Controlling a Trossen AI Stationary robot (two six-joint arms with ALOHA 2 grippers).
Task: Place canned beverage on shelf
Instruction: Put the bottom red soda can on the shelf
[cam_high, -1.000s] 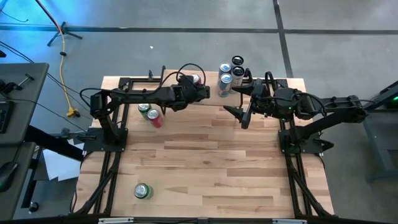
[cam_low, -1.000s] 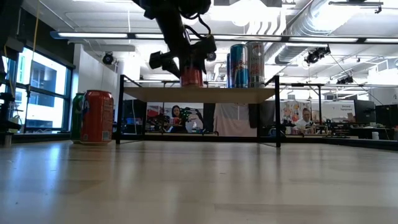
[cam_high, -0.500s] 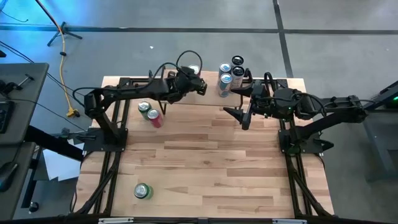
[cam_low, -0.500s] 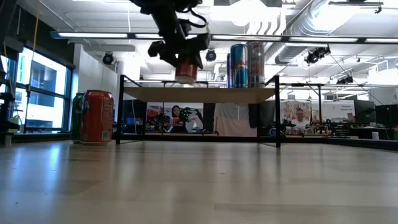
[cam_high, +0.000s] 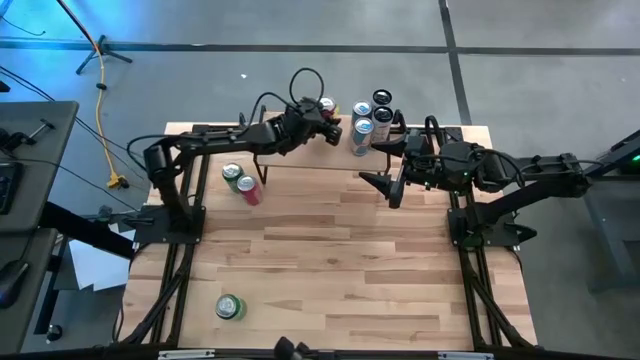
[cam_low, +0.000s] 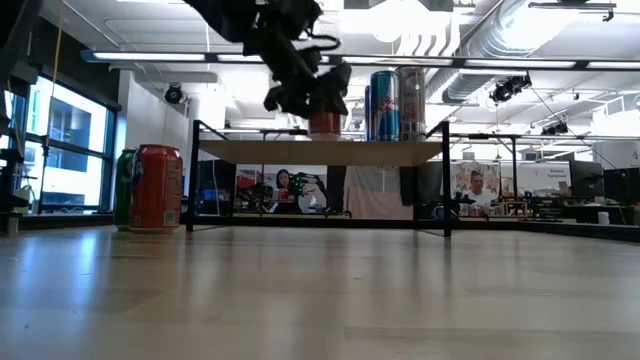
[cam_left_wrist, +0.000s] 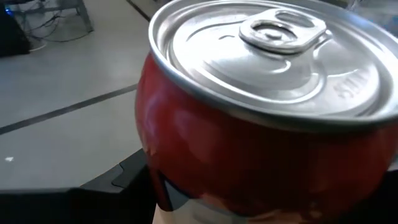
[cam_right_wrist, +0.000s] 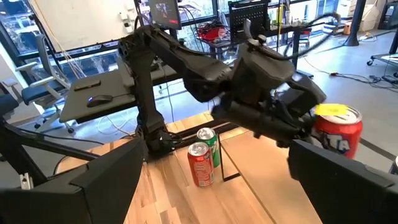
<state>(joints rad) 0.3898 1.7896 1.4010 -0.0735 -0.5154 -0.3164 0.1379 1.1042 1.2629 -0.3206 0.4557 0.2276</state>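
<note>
A light-wood table (cam_high: 330, 260) stands on a grey floor, with a bright workshop of windows, ducts and seated people (cam_low: 283, 185) behind it in the low view. At the table's near left a green can (cam_high: 229, 306) stands alone; farther back on the left, a green can and a red one (cam_high: 248, 189) stand touching. The left gripper (cam_high: 325, 126) holds a red can (cam_low: 324, 122) by its sides over the back middle of the shelf (cam_low: 320, 151); whether the can's base touches the board cannot be told. Just to its right, four tall cans (cam_high: 370, 118) crowd the shelf's right end. The right gripper (cam_high: 385, 165) hangs wide open and empty in front of the shelf. The left wrist view is filled by the red can's lid and wall.
</note>
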